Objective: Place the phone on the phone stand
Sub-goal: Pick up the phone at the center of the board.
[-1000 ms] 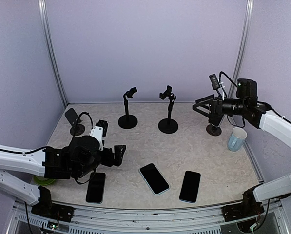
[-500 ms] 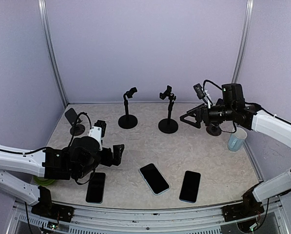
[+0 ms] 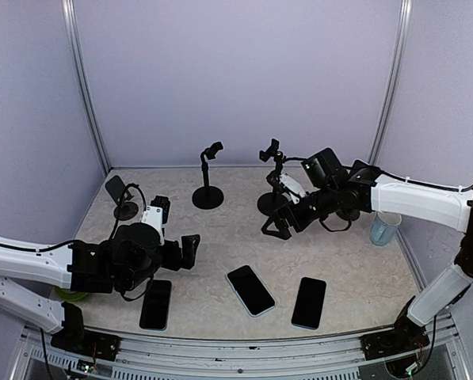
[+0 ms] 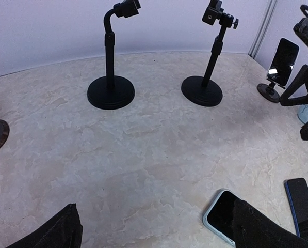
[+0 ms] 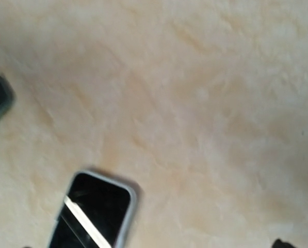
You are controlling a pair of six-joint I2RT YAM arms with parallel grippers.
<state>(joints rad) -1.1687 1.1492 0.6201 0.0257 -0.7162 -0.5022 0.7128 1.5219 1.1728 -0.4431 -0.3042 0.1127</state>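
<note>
Three dark glass phones lie flat near the front of the beige marbled tabletop (image 3: pixel 220 229): leftmost phone (image 3: pixel 155 304), pale-rimmed middle phone (image 3: pixel 250 290), rightmost phone (image 3: pixel 308 302). Both grippers are spread wide and empty. The left gripper (image 3: pixel 187 253) is just behind the leftmost phone. The right gripper (image 3: pixel 276 227) hangs beyond the middle phone, near a black round-based phone stand (image 4: pixel 201 91).
</note>
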